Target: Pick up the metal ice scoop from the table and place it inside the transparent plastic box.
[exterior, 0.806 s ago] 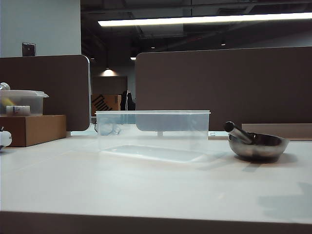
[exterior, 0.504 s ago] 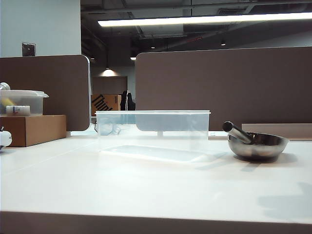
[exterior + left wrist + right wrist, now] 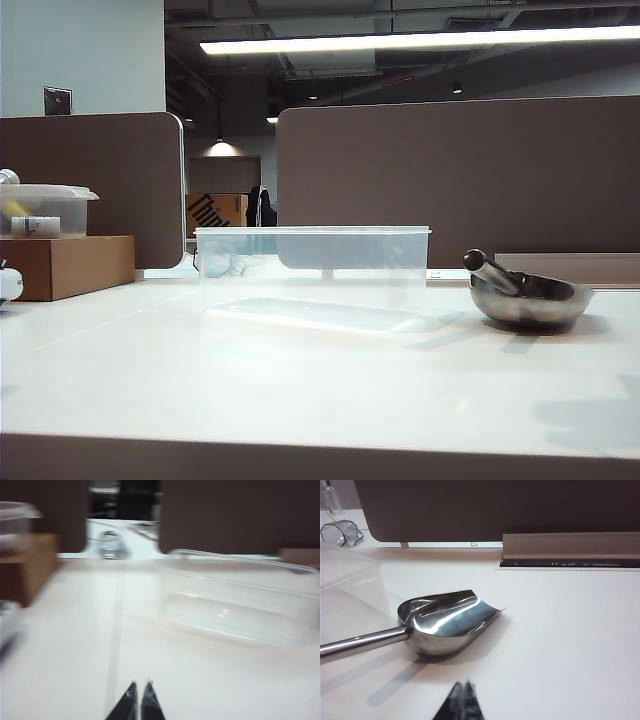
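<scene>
Along the far left edge of the wide white matte table, a brown cardboard box is sitting, and a small lidded plastic container with items inside is resting on top of it. Nearer the front edge on that side, my left gripper is hanging low over bare tabletop, its two dark fingertips pressed together with nothing between them; the view from it is blurred. Toward the middle of the table, the clear, lidless rectangular plastic box is standing upright with nothing in it, well ahead of those left fingers. Further right, near the table's right edge, the shiny silver steel ice scoop is lying on the surface beside the clear box and apart from it, its rounded trough facing up and its straight knobbed handle pointing toward the box. At the front right, my right gripper is hovering just short of the scoop's bowl, fingers closed together, gripping nothing and not touching the metal.
</scene>
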`<act>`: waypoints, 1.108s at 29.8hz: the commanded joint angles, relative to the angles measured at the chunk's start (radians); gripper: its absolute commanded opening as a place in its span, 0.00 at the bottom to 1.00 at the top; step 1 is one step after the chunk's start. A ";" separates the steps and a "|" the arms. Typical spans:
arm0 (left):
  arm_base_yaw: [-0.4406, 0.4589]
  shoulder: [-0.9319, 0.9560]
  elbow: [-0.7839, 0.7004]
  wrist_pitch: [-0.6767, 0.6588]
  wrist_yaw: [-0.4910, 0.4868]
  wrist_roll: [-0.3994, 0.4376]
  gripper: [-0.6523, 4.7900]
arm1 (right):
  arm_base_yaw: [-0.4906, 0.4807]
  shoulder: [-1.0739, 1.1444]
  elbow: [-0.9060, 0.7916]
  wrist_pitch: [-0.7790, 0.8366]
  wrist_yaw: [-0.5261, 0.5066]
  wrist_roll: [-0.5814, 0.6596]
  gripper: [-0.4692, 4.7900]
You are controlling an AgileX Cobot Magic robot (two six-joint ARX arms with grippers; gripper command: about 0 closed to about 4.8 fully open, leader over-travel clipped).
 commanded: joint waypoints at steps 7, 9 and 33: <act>-0.350 0.070 0.000 0.011 0.007 0.000 0.16 | 0.000 0.001 -0.002 0.017 -0.006 0.063 0.07; -0.405 0.090 0.000 0.011 0.007 0.000 0.16 | 0.000 0.001 -0.002 0.017 -0.007 0.161 0.07; -0.467 0.161 0.000 0.009 0.007 0.000 0.16 | 0.000 0.001 -0.001 0.132 -0.415 1.377 1.00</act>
